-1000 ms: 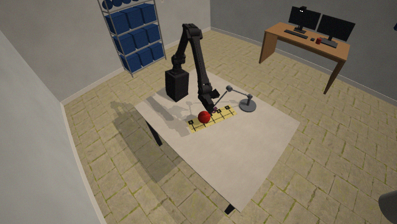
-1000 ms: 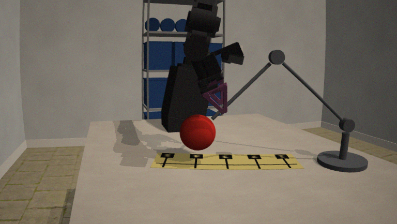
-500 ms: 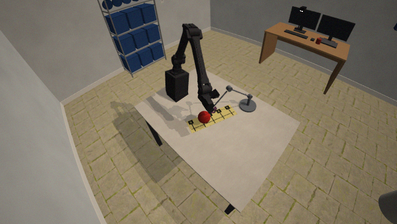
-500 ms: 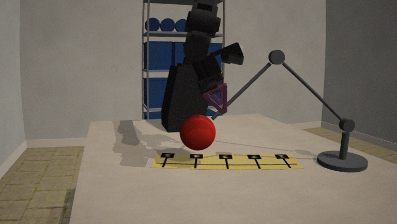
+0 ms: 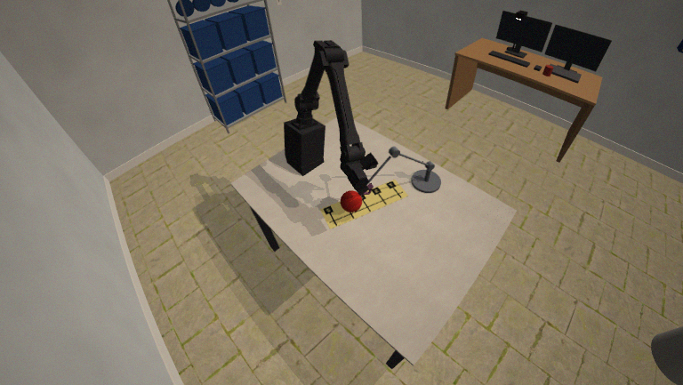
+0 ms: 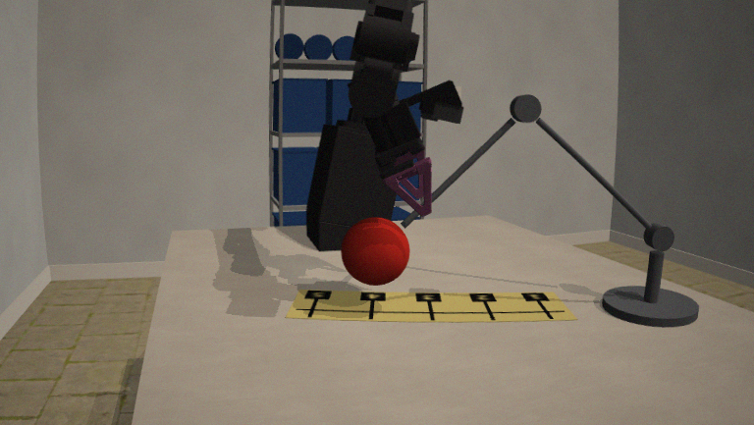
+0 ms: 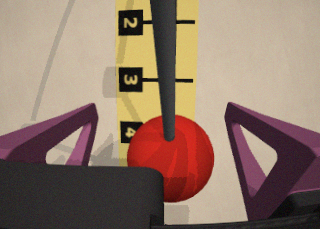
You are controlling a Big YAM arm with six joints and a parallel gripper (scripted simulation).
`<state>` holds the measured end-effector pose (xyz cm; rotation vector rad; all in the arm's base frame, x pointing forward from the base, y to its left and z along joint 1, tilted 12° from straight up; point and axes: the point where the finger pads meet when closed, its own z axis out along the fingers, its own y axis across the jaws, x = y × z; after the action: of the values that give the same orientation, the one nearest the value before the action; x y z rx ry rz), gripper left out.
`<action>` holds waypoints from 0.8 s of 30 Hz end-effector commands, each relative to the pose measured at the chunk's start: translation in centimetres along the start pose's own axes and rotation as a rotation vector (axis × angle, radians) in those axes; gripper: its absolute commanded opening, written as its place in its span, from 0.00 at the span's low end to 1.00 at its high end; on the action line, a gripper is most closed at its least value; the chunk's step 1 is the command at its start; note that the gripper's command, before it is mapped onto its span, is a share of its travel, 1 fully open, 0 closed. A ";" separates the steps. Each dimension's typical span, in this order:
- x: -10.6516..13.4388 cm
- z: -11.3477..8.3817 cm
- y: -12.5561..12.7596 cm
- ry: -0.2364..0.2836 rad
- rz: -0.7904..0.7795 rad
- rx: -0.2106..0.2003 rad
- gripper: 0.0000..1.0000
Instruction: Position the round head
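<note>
— Five marks cross the yellow strip (image 6: 430,307), and the red head (image 6: 375,250) hangs over the fourth from the foot (image 6: 650,304), second from the left end in the side view. Is the arm holding it?

— No. The gripper (image 7: 162,149) stands spread wide with nothing between its purple fingers; the lamp's rod (image 7: 163,49) runs through the gap untouched, as far as the wrist view shows.

— So which step is this?

— The let-go test at mark 4, by the look of it. The head floats clear of the bench (image 6: 389,376), its shadow lying on the strip below, and only the foot rests on the top.

— What comes next?

— A judgement, not a certainty: the robot should wait and watch whether the head sinks. If it stays, mark 5 at the far left end needs trying, which means closing on the rod again and drawing the head further out at the same height. If it sags, the head should go back toward mark 3.

— Risk?

— The open fingers sit close beside the rod; a careless move could nudge it.
</note>
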<state>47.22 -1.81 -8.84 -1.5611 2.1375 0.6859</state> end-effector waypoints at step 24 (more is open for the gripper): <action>0.0 -6.8 0.3 -0.001 -0.005 0.009 1.00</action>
<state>45.36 -4.30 -6.15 -1.5392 2.1725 0.7316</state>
